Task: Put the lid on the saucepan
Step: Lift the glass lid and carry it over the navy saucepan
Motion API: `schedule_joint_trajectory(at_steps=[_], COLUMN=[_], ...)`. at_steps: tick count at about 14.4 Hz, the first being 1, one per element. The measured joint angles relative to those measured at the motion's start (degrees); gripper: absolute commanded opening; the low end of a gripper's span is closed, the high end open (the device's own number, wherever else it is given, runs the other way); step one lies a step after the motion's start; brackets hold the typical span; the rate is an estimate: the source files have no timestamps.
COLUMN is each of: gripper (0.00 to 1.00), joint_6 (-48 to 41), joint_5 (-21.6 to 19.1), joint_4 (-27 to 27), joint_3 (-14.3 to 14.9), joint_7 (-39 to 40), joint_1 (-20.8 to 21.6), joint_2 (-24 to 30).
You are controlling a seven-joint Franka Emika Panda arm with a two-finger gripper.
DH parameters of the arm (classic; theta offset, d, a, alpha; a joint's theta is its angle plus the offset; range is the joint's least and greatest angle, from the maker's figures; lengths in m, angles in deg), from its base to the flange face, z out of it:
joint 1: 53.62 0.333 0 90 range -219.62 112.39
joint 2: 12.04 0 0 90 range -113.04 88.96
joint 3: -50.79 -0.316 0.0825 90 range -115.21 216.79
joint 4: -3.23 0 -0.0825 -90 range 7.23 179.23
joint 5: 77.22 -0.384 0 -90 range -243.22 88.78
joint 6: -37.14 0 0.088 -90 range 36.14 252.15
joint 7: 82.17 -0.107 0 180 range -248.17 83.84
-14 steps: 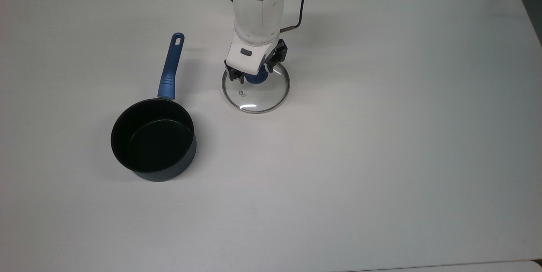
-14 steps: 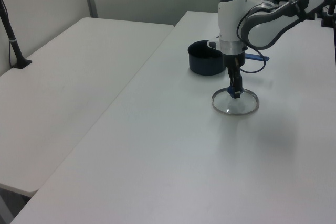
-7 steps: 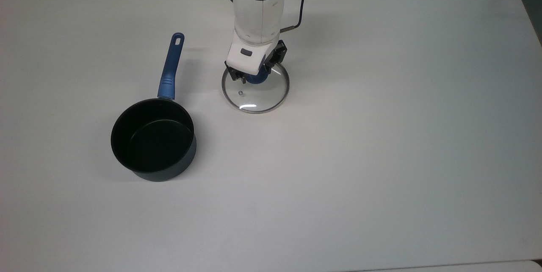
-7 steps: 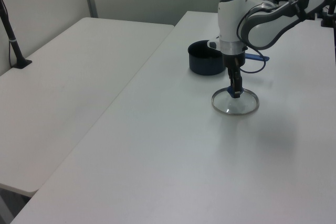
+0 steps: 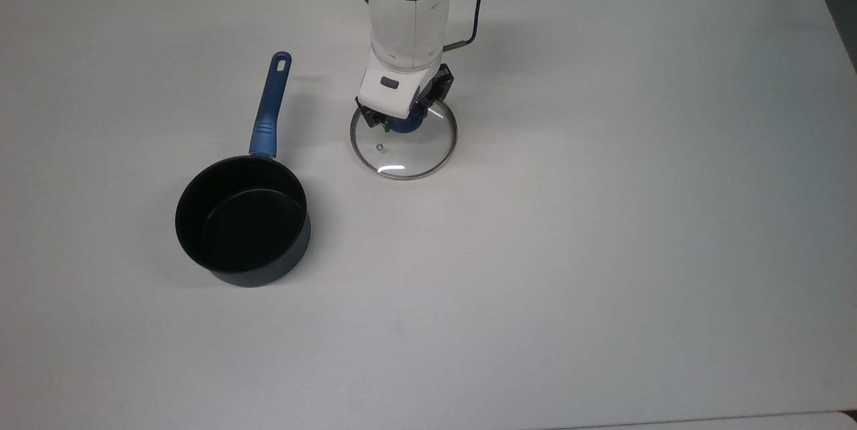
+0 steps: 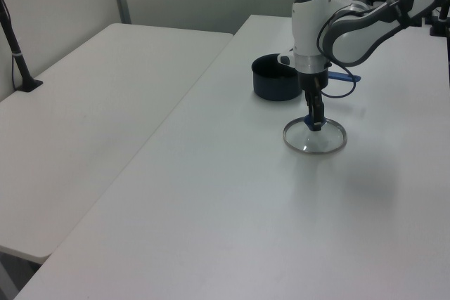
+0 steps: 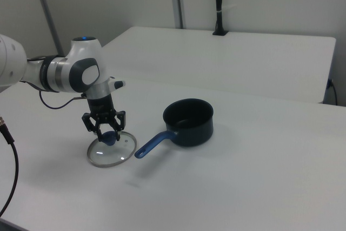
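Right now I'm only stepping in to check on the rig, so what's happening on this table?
The arm's gripper is down at the blue knob of the glass lid, which lies flat on the white table, fingers either side of the knob. The saucepan sits empty and uncovered, apart from the lid, toward the top view's left. The lid is not yet lifted.

Worktop (image 5: 602,249) lay bare over the top view's right half and lower band. Between lid (image 5: 415,152) and saucepan (image 5: 242,222) a strip of bare surface ran unobstructed. Saucepan handle (image 5: 270,105) stood well apart from the lid, toward the top view's left. Saucepan mouth stood uncovered.
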State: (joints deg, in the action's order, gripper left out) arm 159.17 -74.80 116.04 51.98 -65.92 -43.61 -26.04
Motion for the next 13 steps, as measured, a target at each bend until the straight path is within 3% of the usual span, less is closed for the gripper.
schedule_joint_trajectory(at_steps=[5, 13], gripper=[0.48, 0.47], joint_6=[0.0, -2.6], joint_5=[0.0, 0.0], joint_4=[-0.2, -1.9], joint_3=[0.0, 0.0], joint_7=[0.0, 0.0], joint_1=[0.0, 0.4], joint_2=[0.2, 4.9])
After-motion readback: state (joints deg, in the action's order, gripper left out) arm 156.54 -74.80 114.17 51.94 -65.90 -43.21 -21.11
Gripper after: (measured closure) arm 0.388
